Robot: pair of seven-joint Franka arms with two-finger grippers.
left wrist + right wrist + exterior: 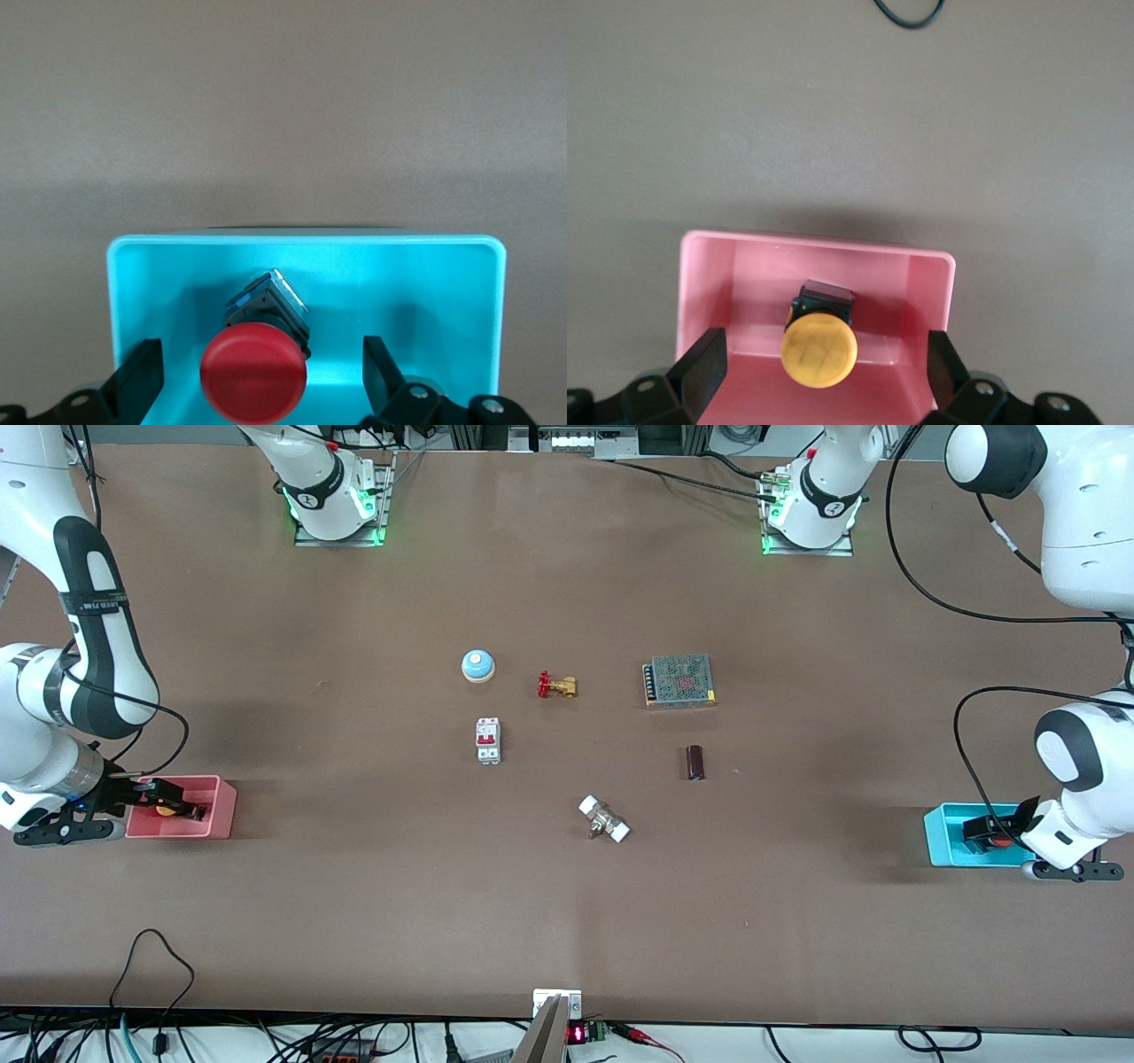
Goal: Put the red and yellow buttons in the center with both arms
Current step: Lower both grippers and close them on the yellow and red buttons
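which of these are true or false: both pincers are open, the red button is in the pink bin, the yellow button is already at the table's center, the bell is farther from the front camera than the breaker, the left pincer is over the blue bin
1. Both pincers are open. True: the left pincer and right pincer each straddle a button with gaps either side.
2. The red button is in the pink bin. False: it lies in the blue bin; the pink bin holds the yellow button.
3. The yellow button is already at the center. False: it is in its bin at the right arm's end of the table.
4. The bell is farther from the front camera than the breaker. True.
5. The left pincer is over the blue bin. True.
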